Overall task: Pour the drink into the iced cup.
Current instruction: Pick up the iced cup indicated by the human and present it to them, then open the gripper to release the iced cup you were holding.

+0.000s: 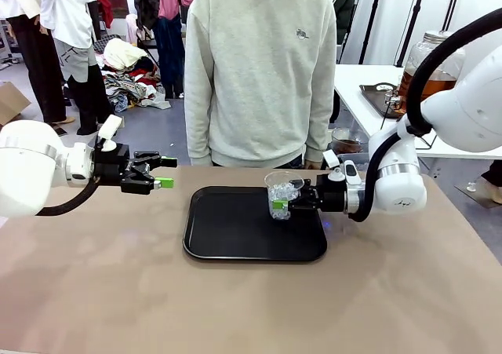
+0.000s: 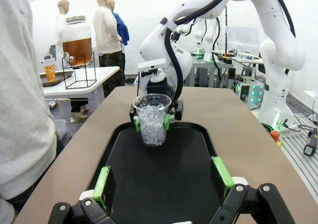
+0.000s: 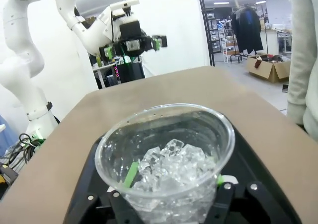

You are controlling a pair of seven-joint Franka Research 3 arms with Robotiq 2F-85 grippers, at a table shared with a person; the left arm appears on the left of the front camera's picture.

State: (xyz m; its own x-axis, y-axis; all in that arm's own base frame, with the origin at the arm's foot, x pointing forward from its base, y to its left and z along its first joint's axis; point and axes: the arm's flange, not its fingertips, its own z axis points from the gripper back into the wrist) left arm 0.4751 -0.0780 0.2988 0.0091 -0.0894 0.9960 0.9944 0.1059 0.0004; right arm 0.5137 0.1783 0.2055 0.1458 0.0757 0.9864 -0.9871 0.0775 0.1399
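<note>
Right claw [image 1: 281,203]: shut on the iced cup [image 1: 284,187], its green pads [image 2: 167,122] pinching the clear wall low down from either side.
Left claw [image 1: 163,173]: jaws spread wide, nothing in them; it hovers over the brown tabletop [image 1: 110,291] just left of the black tray [image 1: 235,248], aimed at the cup.
Iced cup: upright with its long axis vertical, and ice piled in the lower part. We make out no liquid. It sits over the tray's right part, about midway between front and back, though we cannot tell whether its base touches.
Drink [image 1: 439,83]: amber, inside a large glass jar [image 2: 77,37] with a metal lid, on a second, white tabletop [image 2: 107,71]. It is well apart from the cup, beyond it and off to the robot's right.
Nearer arm: the right, in our judgement; the left has the whole tray between it and the jar.
Person [image 1: 263,79]: standing at the far edge, facing the tray.
Coming move: we judge cup and jar must be brought together, rim level. A small tap may sit low on the jar, but it is too small to confirm.
</note>
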